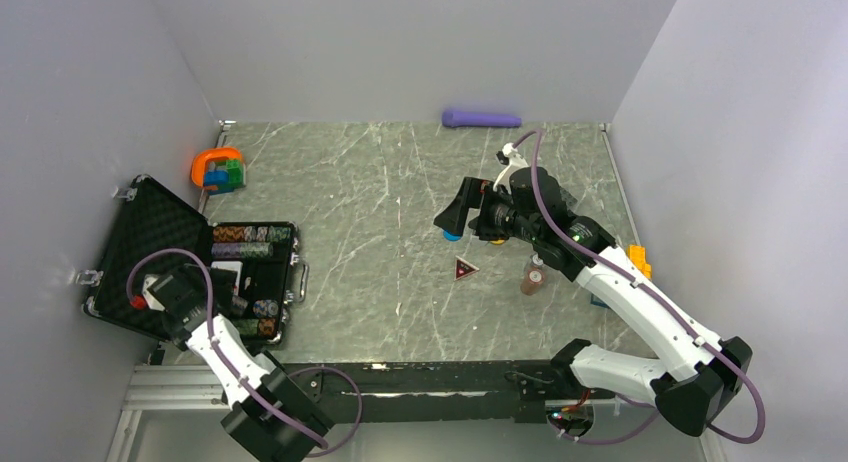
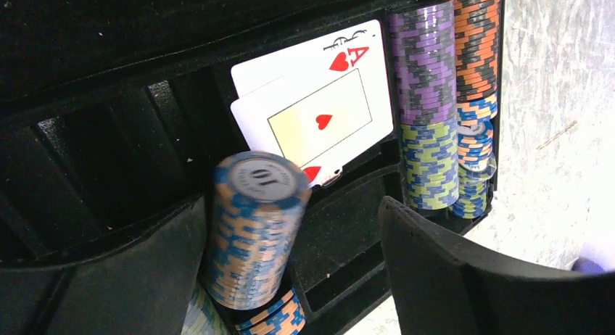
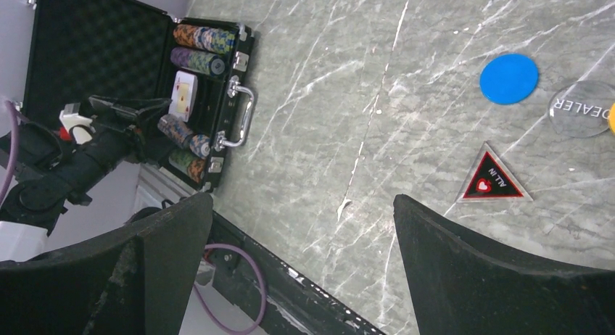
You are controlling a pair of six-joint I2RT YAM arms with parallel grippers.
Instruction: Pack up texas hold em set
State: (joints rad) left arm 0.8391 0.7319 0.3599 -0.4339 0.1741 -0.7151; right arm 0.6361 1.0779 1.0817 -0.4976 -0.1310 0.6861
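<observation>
The black latch case (image 1: 150, 232) lies open at the left, with chip rows (image 1: 243, 241) and cards inside. My left gripper (image 2: 290, 277) is open over its tray. A blurred blue-and-peach chip stack (image 2: 254, 226) stands tilted against the left finger, apart from the right finger. Ace-of-hearts cards (image 2: 319, 110) lie beside purple (image 2: 424, 67) and orange (image 2: 475, 38) chip rows. My right gripper (image 3: 301, 270) is open and empty above the table. Near it lie a blue disc (image 3: 509, 78), a clear dealer button (image 3: 582, 109) and a dark red triangle (image 3: 492, 180). The yellow disc shows only at the frame edge.
An orange ring toy with coloured blocks (image 1: 218, 169) stands by the left wall behind the case. A purple rod (image 1: 481, 118) lies at the back wall. A small brown bottle (image 1: 533, 277) and an orange object (image 1: 638, 259) sit beside the right arm.
</observation>
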